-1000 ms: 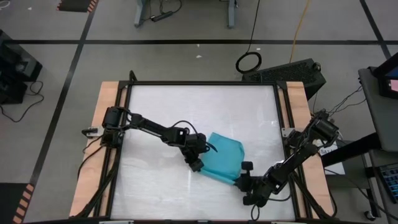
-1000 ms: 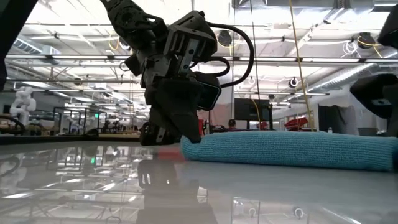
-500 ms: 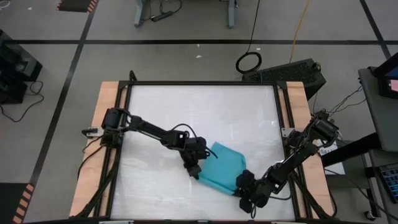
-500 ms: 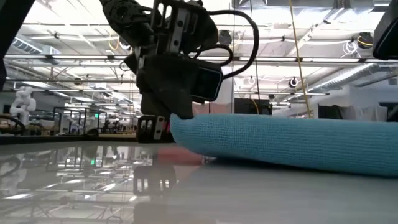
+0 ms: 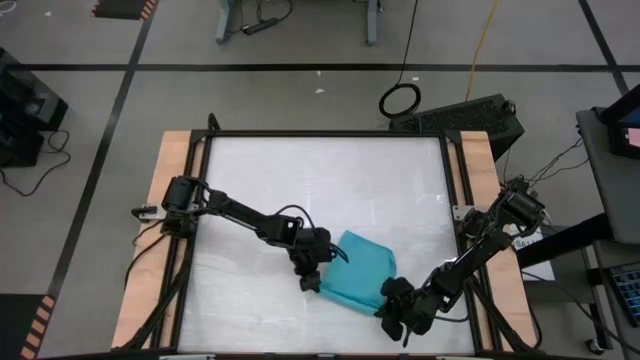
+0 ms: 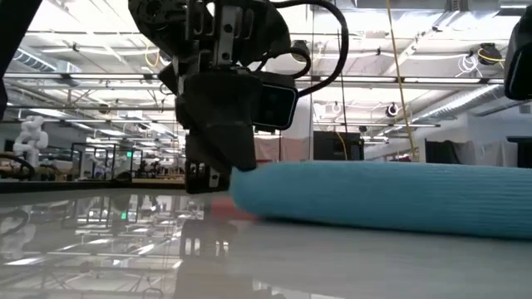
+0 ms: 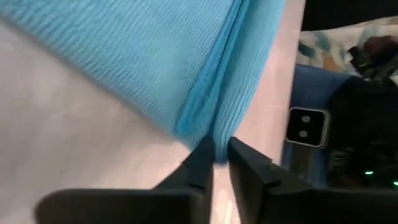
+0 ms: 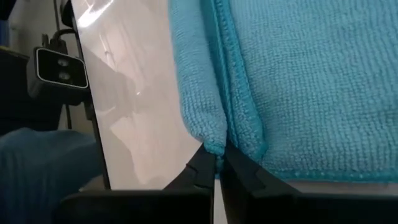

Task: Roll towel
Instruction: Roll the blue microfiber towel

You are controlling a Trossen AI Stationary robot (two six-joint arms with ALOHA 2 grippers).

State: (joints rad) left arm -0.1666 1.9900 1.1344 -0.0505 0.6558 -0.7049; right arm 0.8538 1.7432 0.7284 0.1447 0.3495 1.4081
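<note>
The turquoise towel (image 5: 358,268) lies folded over itself in several layers on the white table's near right part; it also shows in the low view (image 6: 374,193). My left gripper (image 5: 312,281) is down at the towel's left end, starting to open. My right gripper (image 5: 388,302) is down at the towel's near right corner, shut on it (image 8: 216,163). In the low view the left gripper (image 6: 218,158) stands at the roll's left end; the right one is mostly outside that frame. My left gripper is loosening, with the towel's left end still between its two fingers, where two thick layers meet in a fold (image 7: 210,127). The fingers come down at a slant from the table's left. The towel's underside rests on the table. My right gripper pinches the towel's near right corner between its two fingers, where two hemmed edges lie side by side (image 8: 215,143): more than one layer. The fingers come low from the table's near right. The rest of the towel lies on the table.
The table's black frame runs close behind the right gripper, at the near edge (image 5: 420,352). Wooden side rails (image 5: 150,240) flank the white top. Bare white tabletop (image 5: 320,180) stretches far and left of the towel.
Both grippers have gone toward the table's near edge, the right one closing on the towel and the left one now starting to open. The towel has been drawn with them; it covers about as much table as before and stands thicker in the low view.
</note>
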